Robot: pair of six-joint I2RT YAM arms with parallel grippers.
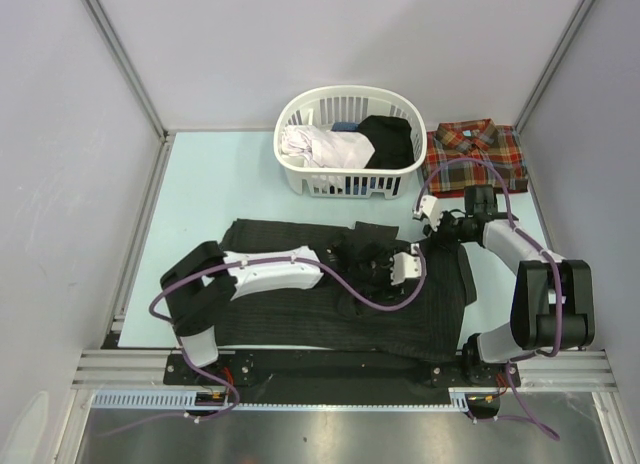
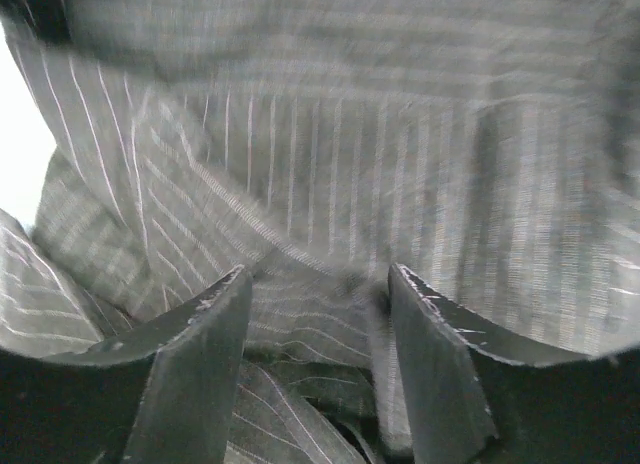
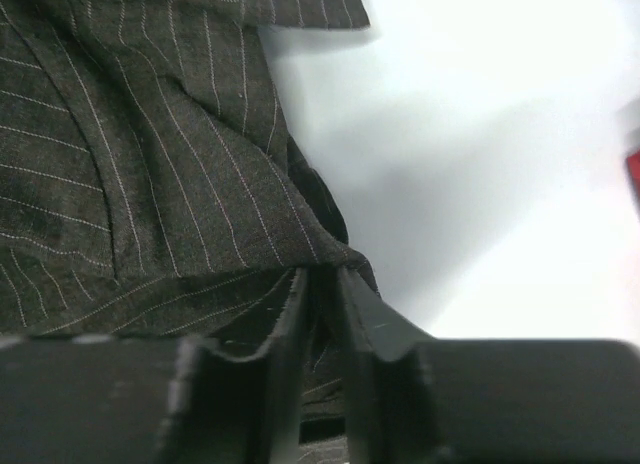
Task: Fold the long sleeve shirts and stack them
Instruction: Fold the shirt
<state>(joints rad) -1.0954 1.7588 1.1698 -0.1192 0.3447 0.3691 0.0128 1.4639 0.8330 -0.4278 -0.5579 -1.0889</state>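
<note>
A black pinstripe long sleeve shirt (image 1: 300,309) lies spread across the near half of the table, bunched up near its middle. The plaid long sleeve shirt (image 1: 472,156) sits folded at the back right. My left gripper (image 1: 408,266) reaches over the bunched part. In the left wrist view my left gripper (image 2: 318,274) is open, its fingers (image 2: 200,334) pressed into folds of pinstripe cloth (image 2: 330,164). My right gripper (image 1: 432,242) is at the shirt's right edge. In the right wrist view my right gripper (image 3: 325,274) is shut on a fold of that shirt's edge (image 3: 330,249).
A white laundry basket (image 1: 300,114) holding white, blue and black clothes stands at the back centre, just left of the plaid shirt. Grey walls enclose the table on three sides. Pale bare tabletop (image 1: 200,184) shows left of the basket and right of the pinstripe shirt (image 3: 480,164).
</note>
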